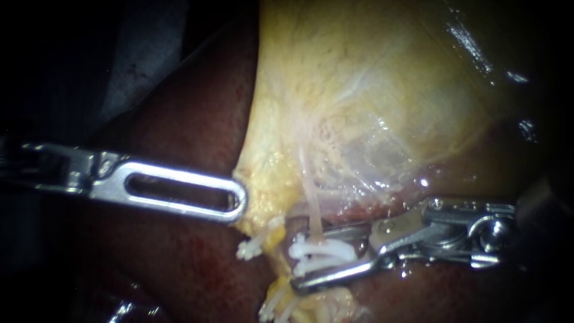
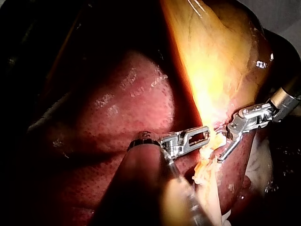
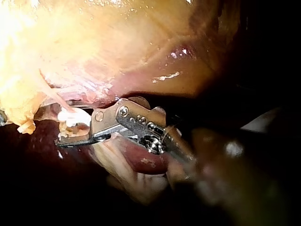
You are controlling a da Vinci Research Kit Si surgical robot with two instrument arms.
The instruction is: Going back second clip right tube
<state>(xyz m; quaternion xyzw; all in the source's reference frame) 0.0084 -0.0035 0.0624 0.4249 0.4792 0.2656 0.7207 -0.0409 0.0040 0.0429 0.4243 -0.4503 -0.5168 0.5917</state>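
Between the parted jaws of my right instrument lie the white clips on the right tube, released.

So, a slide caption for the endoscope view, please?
Right instrument, jaws open, straddles white clips on a tube; left instrument meets the gallbladder edge.

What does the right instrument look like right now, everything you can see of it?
The right instrument is shiny metal, entering from the right, with a jointed wrist of plates and pins. Its two slim jaws stand open, one above and one below the white clips on the thin pale tube, just under the yellow gallbladder. The lower jaw lies over the dark red liver.
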